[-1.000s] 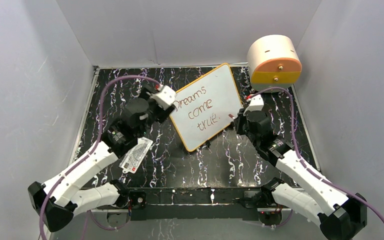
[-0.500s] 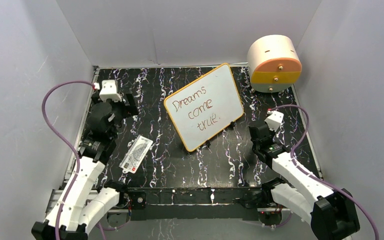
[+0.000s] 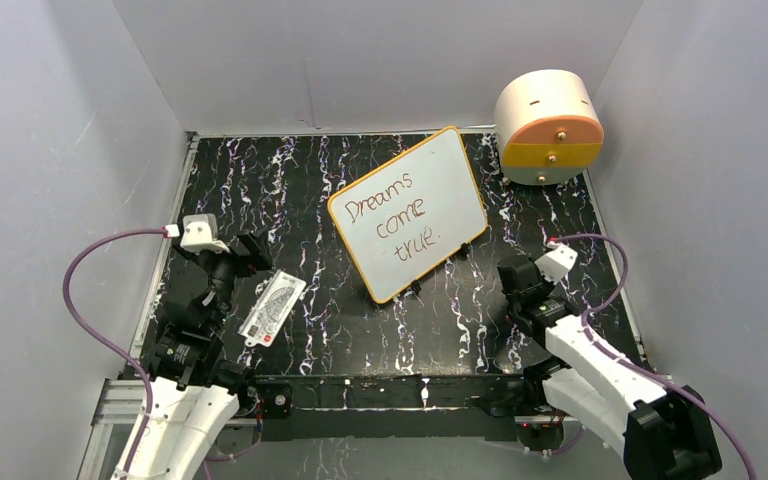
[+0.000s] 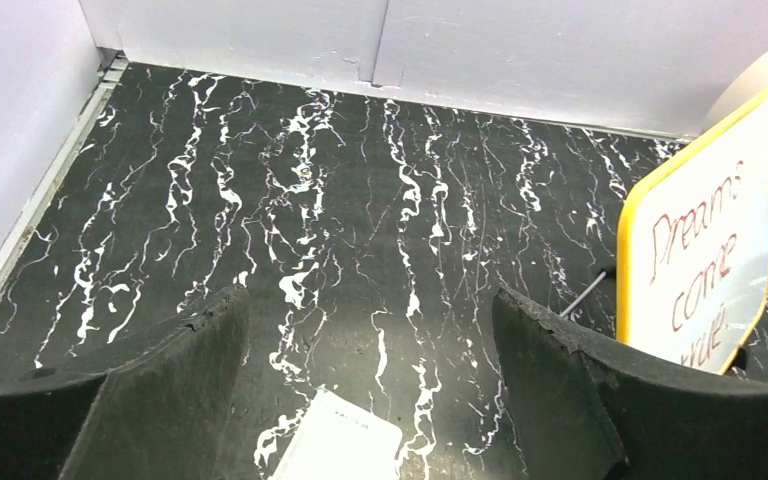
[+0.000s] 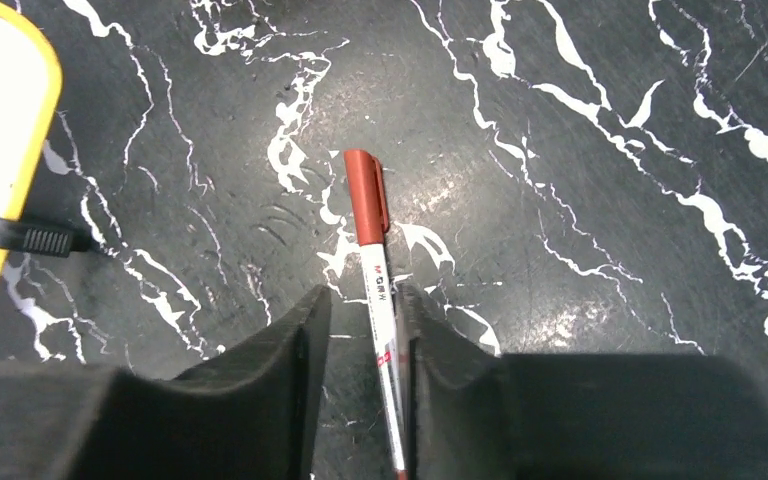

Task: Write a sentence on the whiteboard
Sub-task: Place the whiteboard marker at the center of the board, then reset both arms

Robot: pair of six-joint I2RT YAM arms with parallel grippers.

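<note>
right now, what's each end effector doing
Left end effector: open, holding nothing.
Right end effector: nearly closed around the red-capped marker; whether it actually grips cannot be told.

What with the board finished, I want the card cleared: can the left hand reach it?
Likely yes: the left hand is open and the white card lies flat close by, nothing between.

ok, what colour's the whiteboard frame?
Orange-yellow. The whiteboard frame shows best in the left wrist view.
</note>
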